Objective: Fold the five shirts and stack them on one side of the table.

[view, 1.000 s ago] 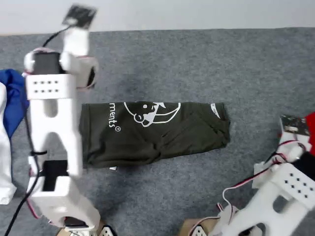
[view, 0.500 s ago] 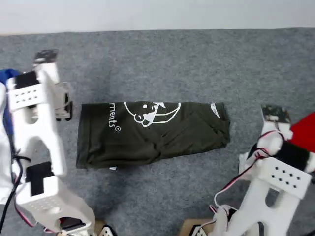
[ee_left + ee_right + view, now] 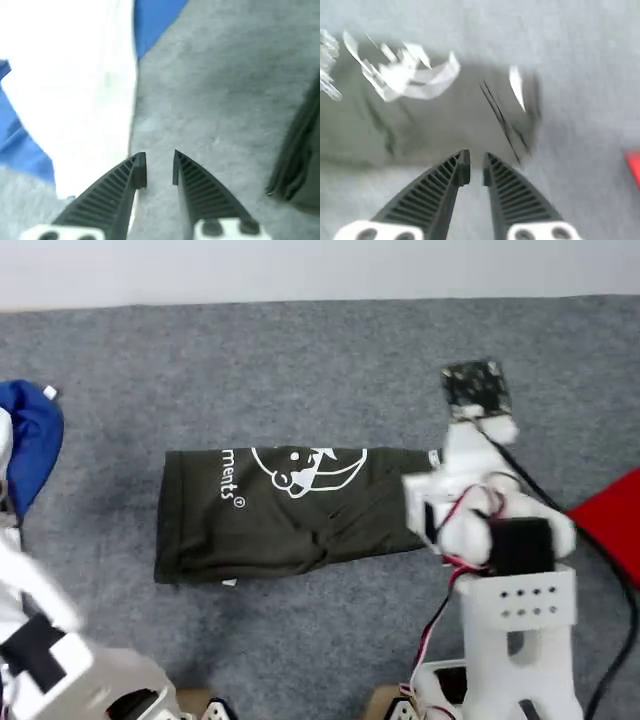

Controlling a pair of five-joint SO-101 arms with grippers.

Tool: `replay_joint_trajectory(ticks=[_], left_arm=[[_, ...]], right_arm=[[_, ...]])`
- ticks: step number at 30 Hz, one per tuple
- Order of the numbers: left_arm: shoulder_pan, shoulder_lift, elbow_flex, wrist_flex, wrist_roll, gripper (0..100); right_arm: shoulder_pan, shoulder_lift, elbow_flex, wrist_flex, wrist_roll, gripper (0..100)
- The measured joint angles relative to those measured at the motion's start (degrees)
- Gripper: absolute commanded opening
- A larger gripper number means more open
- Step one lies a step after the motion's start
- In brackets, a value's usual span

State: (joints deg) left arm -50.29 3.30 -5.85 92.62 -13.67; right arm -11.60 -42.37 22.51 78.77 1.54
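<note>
Grey felt-like table (image 3: 330, 350), seen from above, with a pale wall (image 3: 300, 270) along its far edge. At centre lies the green shirt (image 3: 300, 510), folded into a long rectangle running left to right, with its white print facing up left of the middle, toward the far edge. At the left edge a blue shirt (image 3: 30, 440) lies bunched; the left wrist view shows a white shirt (image 3: 65, 90) lying against it, with blue cloth on two sides of the white. A red shirt (image 3: 610, 520) shows at the right edge, well apart from the green one. The right arm (image 3: 490, 540) stands over the right end of the green shirt. The right gripper (image 3: 473, 167) points down at that shirt's near edge, its fingers a narrow gap apart and clamped on nothing; they are clear of the cloth. The left arm (image 3: 40, 660) sits at the near-left corner. The left gripper (image 3: 159, 167) hangs over bare table just beside the white shirt's edge, fingers slightly apart and empty, with the green shirt's end visible farther off.
</note>
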Motion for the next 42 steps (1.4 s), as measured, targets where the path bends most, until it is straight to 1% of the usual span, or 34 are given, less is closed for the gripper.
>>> replay_joint_trajectory(ticks=[4,10,15,19,23,26,28,32,33,37,42], left_arm=[[-4.9,-0.2,1.9,0.0,-1.7,10],[-10.8,-0.2,6.8,-1.9,-3.3,10],[-14.1,-0.2,9.3,-3.3,-3.5,10],[-14.4,-0.2,12.5,-4.5,-3.7,10],[-14.5,-0.2,17.0,-8.3,-3.7,10],[-14.7,-0.2,19.8,-9.5,-3.4,10],[-14.7,-0.2,21.3,-10.3,-3.6,10],[-14.8,-0.2,23.4,-12.0,-3.5,10],[-15.0,-0.2,23.6,-12.0,-3.7,10],[-16.2,-0.2,23.6,-12.0,-3.6,10],[-17.4,-0.2,23.6,-12.2,-3.4,10]], right_arm=[[-9.1,6.6,-0.4,-2.2,-4.5,9.5],[-16.5,22.2,-12.2,-2.4,-10.3,9.5],[-22.3,38.4,-26.8,0.4,-14.1,9.4],[-26.0,51.6,-39.6,3.6,-18.2,9.5],[-30.5,64.4,-53.8,7.3,-19.3,9.5],[-33.6,72.8,-64.7,8.0,-19.8,10.0],[-35.3,78.2,-71.8,8.0,-20.6,13.8],[-38.6,88.4,-83.4,10.1,-23.6,28.2],[-39.4,90.7,-85.9,10.6,-24.4,29.9],[-42.3,98.3,-94.0,11.1,-26.4,30.2],[-44.7,104.7,-99.4,10.5,-26.5,30.2]])
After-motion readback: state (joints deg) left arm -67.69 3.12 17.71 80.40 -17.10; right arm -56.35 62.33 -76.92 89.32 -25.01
